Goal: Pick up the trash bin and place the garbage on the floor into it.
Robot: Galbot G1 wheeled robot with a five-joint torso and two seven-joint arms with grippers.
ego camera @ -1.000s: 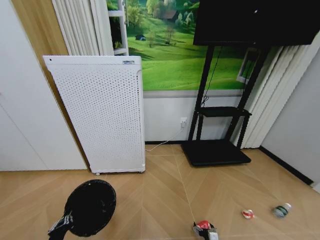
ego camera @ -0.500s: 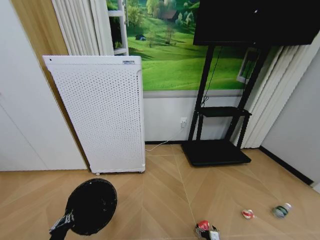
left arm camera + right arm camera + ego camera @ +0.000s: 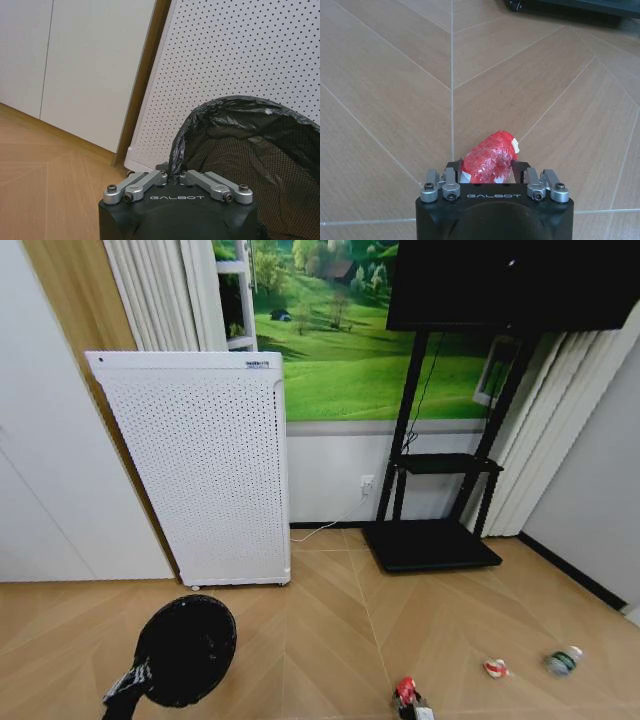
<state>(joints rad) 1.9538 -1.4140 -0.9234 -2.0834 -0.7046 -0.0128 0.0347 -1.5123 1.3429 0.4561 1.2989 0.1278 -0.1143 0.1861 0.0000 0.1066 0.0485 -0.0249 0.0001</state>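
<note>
Gripping the trash bin (image 3: 186, 649) by its bag-lined rim at the lower left of the head view, the left gripper (image 3: 173, 176) had its fingers pinched together on the black liner, apparently so the mouth stayed up and open to receive litter. At the bottom centre of that view the right gripper (image 3: 487, 172) was closing on a crumpled red wrapper (image 3: 489, 160), still on the floor (image 3: 330, 640), apparently for carrying across to the bin. A second red-and-white piece (image 3: 495, 668) and the clear bottle (image 3: 563, 661) lay uncollected at the lower right, well apart from the bin.
</note>
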